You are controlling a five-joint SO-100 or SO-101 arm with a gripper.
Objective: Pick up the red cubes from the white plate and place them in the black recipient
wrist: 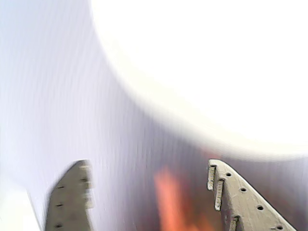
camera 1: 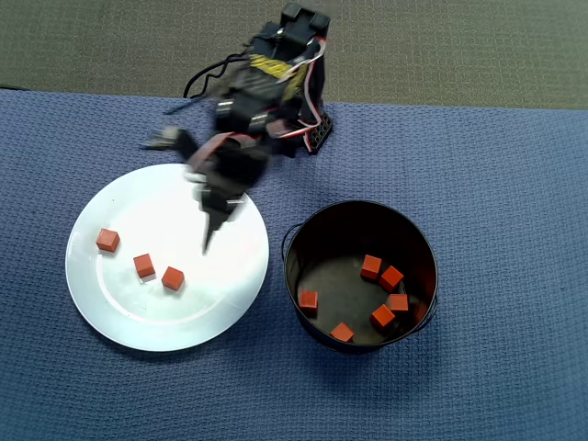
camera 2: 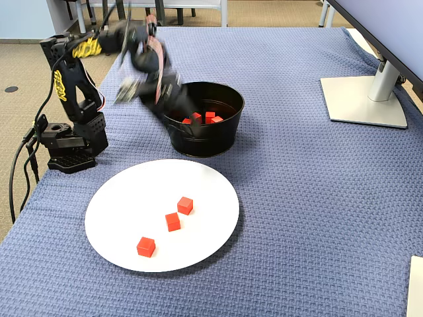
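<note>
On the desk (camera 1: 514,165), covered in blue woven cloth, the white plate (camera 1: 124,317) sits at the left of the overhead view and the black recipient (camera 1: 359,217) just to its right, the two close but apart. Three red cubes (camera 1: 144,265) lie in a short diagonal row on the left half of the plate, each separate from the others; six more rest on the shiny floor of the recipient, toward its right side, one apart at the left.

The arm reaches from its black base (camera 2: 65,144) at the far edge and is motion-blurred. In the overhead view the claw (camera 1: 210,241) points down over the plate's right part, clear of the three cubes. The wrist view shows the two fingers (wrist: 243,199) spread well apart with nothing between them, only a blurred orange smear beyond.

In the fixed view a grey monitor stand (camera 2: 367,99) occupies the far right of the desk, well away from plate and recipient, and dark cables (camera 2: 20,172) trail beside the base.
</note>
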